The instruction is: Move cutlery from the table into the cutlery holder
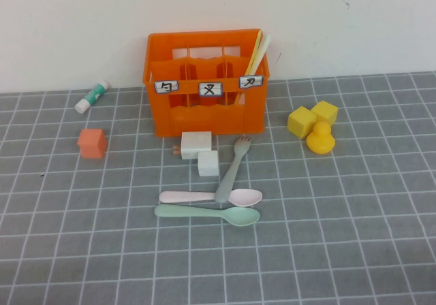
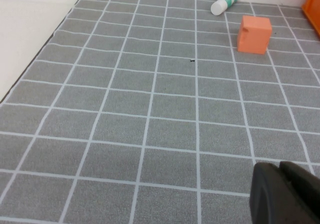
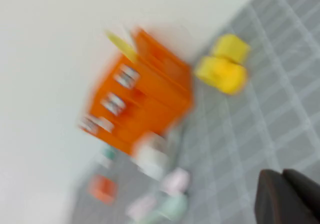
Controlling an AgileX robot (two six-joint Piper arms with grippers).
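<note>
On the table (image 1: 340, 237) in front of the orange cutlery holder (image 1: 204, 87) lie three pieces of cutlery: a pale pink spoon (image 1: 211, 197), a mint-green spoon (image 1: 208, 214) just nearer me, and a grey fork (image 1: 233, 169) leaning across the pink spoon's handle. Neither arm shows in the high view. My left gripper (image 2: 281, 168) is shut and empty over bare grid, well short of the orange cube (image 2: 254, 34). My right gripper (image 3: 282, 176) is shut and empty, off to the holder's (image 3: 145, 104) right, apart from the spoon bowls (image 3: 175, 180).
Two white blocks (image 1: 195, 143) sit between holder and fork. Pale yellow sticks (image 1: 259, 50) stand in the holder's right compartment. A glue stick (image 1: 92, 97) and an orange cube (image 1: 91, 143) lie at the left. Yellow blocks (image 1: 302, 122) and a yellow duck (image 1: 320, 140) sit at the right.
</note>
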